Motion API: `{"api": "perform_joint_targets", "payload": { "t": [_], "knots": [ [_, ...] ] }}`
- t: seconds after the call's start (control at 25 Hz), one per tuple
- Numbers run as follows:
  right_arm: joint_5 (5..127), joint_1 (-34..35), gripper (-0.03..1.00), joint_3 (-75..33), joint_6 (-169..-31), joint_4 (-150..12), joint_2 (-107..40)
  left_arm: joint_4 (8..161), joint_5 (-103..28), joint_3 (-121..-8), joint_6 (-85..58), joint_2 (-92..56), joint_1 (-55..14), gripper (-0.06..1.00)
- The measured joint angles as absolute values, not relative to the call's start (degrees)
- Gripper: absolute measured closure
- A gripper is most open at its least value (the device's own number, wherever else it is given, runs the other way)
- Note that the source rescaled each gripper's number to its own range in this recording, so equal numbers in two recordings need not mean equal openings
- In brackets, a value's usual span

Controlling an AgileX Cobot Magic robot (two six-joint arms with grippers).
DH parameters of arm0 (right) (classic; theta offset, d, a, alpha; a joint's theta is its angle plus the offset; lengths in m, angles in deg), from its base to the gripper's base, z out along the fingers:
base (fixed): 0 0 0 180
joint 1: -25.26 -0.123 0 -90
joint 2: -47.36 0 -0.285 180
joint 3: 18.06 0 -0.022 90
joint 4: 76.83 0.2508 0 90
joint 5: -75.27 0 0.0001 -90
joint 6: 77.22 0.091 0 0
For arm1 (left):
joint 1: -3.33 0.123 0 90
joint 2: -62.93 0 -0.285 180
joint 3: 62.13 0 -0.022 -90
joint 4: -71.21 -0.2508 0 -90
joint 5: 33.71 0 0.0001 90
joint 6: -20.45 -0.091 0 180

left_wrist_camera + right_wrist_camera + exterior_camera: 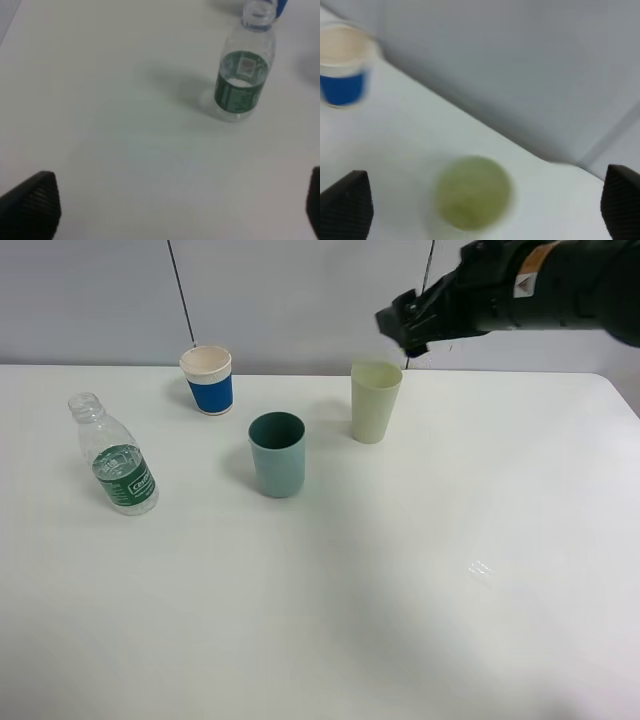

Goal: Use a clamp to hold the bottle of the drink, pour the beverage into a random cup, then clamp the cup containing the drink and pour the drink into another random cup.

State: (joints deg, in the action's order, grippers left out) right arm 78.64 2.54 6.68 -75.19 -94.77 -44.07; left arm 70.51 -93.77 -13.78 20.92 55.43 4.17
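Bare table [400,620] spreads wide before teal cup [277,453].

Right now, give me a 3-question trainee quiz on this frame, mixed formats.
1. True or false: the plastic bottle has its cap on.
2. Multiple choice: which cup is the right claw nearest? A) blue-and-white paper cup B) teal cup C) pale green cup
3. Fill in: the left claw is ____ and holds nothing.

Key:
1. False. The neck is open, with no cap.
2. C. The claw is above and just to the right of it, its fingers spread and not gripping it.
3. Open. The bottle stands well beyond its fingertips.
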Motion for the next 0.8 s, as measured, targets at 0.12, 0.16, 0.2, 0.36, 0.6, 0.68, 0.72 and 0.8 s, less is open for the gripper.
{"api": "perform_joint_targets", "payload": {
  "t": [0.12, 0.16, 0.2, 0.36, 0.6, 0.68, 0.72, 0.8],
  "knots": [
    [74.32, 8.54, 0.26, 6.68, -75.19, -96.10, -41.32, 70.51, -93.77, -13.78, 20.92, 55.43, 4.17, -0.06],
    [73.13, 10.09, 0.26, 6.68, -75.19, -96.22, -40.09, 70.51, -93.77, -13.78, 20.92, 55.43, 4.17, -0.06],
    [71.94, 11.89, 0.26, 6.68, -75.19, -96.26, -38.77, 70.51, -93.77, -13.78, 20.92, 55.43, 4.17, -0.06],
    [67.75, 18.60, 0.26, 6.68, -73.76, -96.39, -32.99, 70.51, -93.77, -13.78, 20.92, 55.43, 4.17, -0.06],
    [58.72, 26.56, 0.26, 6.68, -64.86, -98.76, -23.25, 70.51, -93.77, -13.78, 20.92, 55.43, 4.17, -0.06],
    [56.66, 27.78, 0.26, 6.68, -62.42, -99.14, -19.18, 70.51, -93.77, -13.78, 20.92, 55.43, 4.17, -0.06],
    [55.62, 27.96, 0.26, 6.68, -61.91, -99.22, -16.86, 70.51, -93.77, -13.78, 20.92, 55.43, 4.17, -0.06],
    [53.94, 28.05, 0.26, 6.68, -61.52, -99.22, -12.35, 70.51, -93.77, -13.78, 20.92, 55.43, 4.17, -0.06]
  ]
}}
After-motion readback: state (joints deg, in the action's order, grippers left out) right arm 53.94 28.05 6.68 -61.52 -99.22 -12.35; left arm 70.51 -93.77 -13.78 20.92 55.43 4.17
